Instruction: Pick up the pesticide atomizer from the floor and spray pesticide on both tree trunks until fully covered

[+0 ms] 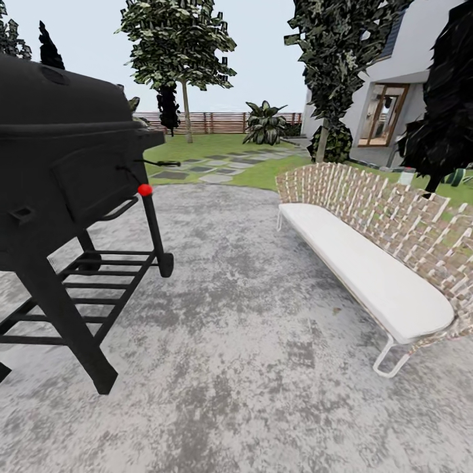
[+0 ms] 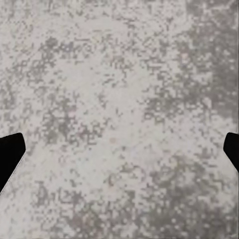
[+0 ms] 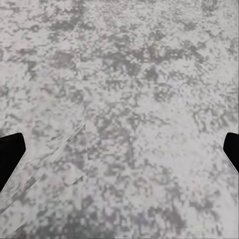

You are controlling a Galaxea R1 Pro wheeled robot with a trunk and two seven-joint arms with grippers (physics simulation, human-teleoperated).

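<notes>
Both hands, left (image 2: pixel 119 149) and right (image 3: pixel 119 149), are spread wide, ungrasping, over mottled grey paving (image 1: pixel 249 341); one black barbecue (image 1: pixel 66 171) and one white-cushioned woven bench (image 1: pixel 368 263) flank an open lane.

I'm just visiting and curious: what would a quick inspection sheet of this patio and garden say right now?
Surface: mottled grey paved floor, bare beneath both wrist cameras.
Job's things: tall tree with bare trunk on the lawn; atomizer nothing seen.
Clutter: black barbecue grill with a red knob at left; woven bench with white cushion at right.
Grippers: left gripper and right gripper with fingers wide apart, holding nothing.
Cables: nothing seen.
Surroundings: slatted wooden fence, stepping slabs, white house.
</notes>
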